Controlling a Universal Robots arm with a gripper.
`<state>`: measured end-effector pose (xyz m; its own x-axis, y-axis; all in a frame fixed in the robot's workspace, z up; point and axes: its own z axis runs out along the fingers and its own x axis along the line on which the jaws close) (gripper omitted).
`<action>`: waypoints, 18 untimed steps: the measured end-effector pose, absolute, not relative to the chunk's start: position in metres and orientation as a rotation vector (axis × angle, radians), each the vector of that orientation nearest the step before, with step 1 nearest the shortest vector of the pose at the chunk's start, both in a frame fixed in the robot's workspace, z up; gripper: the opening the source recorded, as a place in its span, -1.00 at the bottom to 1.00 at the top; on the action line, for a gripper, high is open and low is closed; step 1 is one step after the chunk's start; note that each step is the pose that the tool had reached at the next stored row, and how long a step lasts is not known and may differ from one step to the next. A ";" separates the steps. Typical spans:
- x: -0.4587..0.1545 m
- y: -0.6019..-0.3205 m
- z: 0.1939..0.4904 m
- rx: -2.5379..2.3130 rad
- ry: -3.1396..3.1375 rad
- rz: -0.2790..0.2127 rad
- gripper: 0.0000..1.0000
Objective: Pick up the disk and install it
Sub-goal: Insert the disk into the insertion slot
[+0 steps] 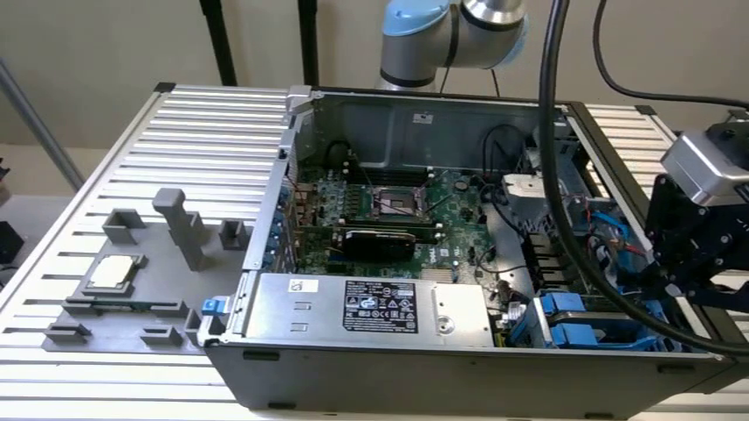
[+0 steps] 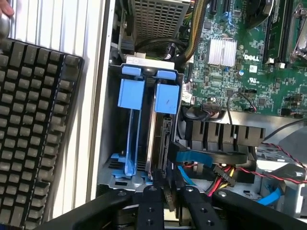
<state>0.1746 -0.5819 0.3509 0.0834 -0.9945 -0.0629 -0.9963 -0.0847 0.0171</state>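
Disk (image 2: 160, 139) sits on edge in the case (image 1: 468, 373) drive cage, between blue rails (image 2: 131, 93). Gripper (image 2: 168, 201) fingers straddle its end, clamping it. Risks: skewed seating, snagging SATA cables (image 2: 206, 157).

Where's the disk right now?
The disk stands on edge in the blue drive cage at the computer case's front corner, on the exterior view's right, with the gripper just above it.

Beige wall (image 1: 105, 39) behind; ribbed silver table (image 1: 175, 140); black poles (image 1: 217, 39).
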 end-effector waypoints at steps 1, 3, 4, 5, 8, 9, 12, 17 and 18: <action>0.175 -0.582 0.351 -2.291 2.103 0.091 -1.00; 0.175 -0.581 0.351 -2.293 2.100 0.091 -1.00; 0.175 -0.581 0.351 -2.294 2.099 0.091 -1.00; 0.175 -0.581 0.351 -2.296 2.098 0.091 -1.00; 0.172 -0.579 0.352 -2.298 2.096 0.091 -1.00; 0.170 -0.578 0.352 -2.299 2.095 0.091 -1.00; 0.158 -0.578 0.352 -2.299 2.095 0.091 -1.00; 0.138 -0.578 0.352 -2.298 2.096 0.090 -1.00; 0.137 -0.578 0.352 -2.297 2.099 0.089 -1.00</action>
